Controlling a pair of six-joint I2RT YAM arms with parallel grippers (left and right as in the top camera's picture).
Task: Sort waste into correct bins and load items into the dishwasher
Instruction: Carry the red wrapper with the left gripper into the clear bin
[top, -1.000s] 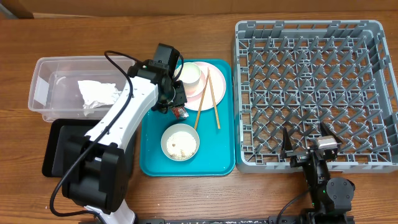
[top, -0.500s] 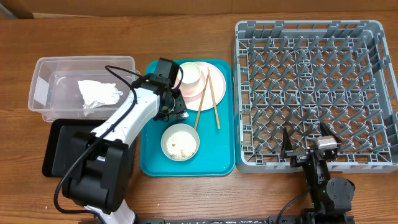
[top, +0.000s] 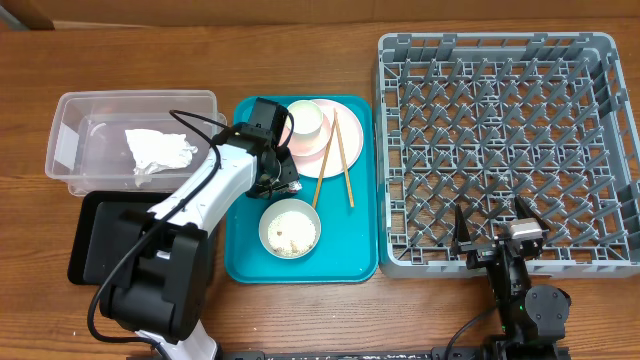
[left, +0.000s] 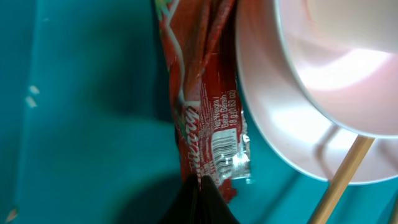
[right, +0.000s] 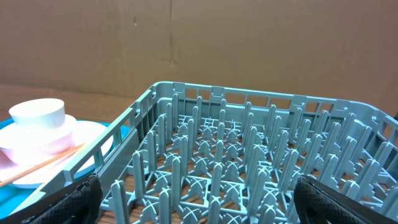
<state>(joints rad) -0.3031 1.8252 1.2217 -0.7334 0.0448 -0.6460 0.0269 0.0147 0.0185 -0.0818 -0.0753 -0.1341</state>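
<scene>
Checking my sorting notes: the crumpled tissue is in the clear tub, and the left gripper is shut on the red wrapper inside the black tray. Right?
Wrong place: the red wrapper lies on the teal tray beside the pink plate, as the left wrist view shows. The rest stands.

— What lies under the camera?
— A red crinkled plastic wrapper with white print and a barcode. It lies on the teal plastic tray, right beside the round pale pink plate.
— And the left gripper?
— Its dark tips pinch the wrapper's lower end. A pale wooden chopstick crosses the plate's rim, and whitish crumbs dot the tray.
</scene>
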